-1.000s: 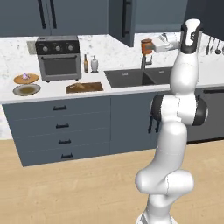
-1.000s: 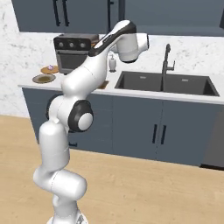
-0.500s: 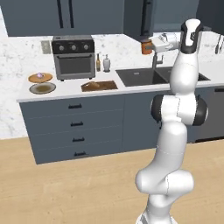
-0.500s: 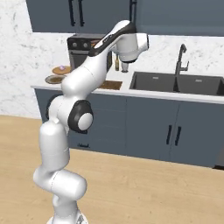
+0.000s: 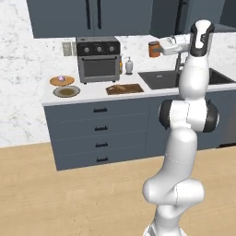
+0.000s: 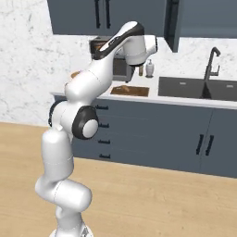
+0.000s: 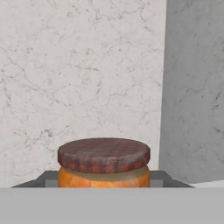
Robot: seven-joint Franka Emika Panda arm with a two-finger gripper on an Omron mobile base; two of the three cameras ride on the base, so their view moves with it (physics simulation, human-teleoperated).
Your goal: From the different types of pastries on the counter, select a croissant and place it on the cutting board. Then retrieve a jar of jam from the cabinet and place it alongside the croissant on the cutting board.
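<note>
My gripper point(image 5: 158, 49) holds the orange jam jar point(image 5: 154, 49), round with a dark red lid, clamped in its jaws high above the sink point(image 5: 162, 78), well apart from the wooden cutting board point(image 5: 124, 89) bearing the croissant point(image 5: 120, 87), beside the toaster oven point(image 5: 97, 59).

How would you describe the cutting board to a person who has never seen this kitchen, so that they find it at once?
Start at the black toaster oven standing on the white counter. Just in front of it to the right, before the sink, lies the cutting board. It is a flat brown rectangle carrying a small brown pastry, unlike the two round plates lying left of the oven.
</note>
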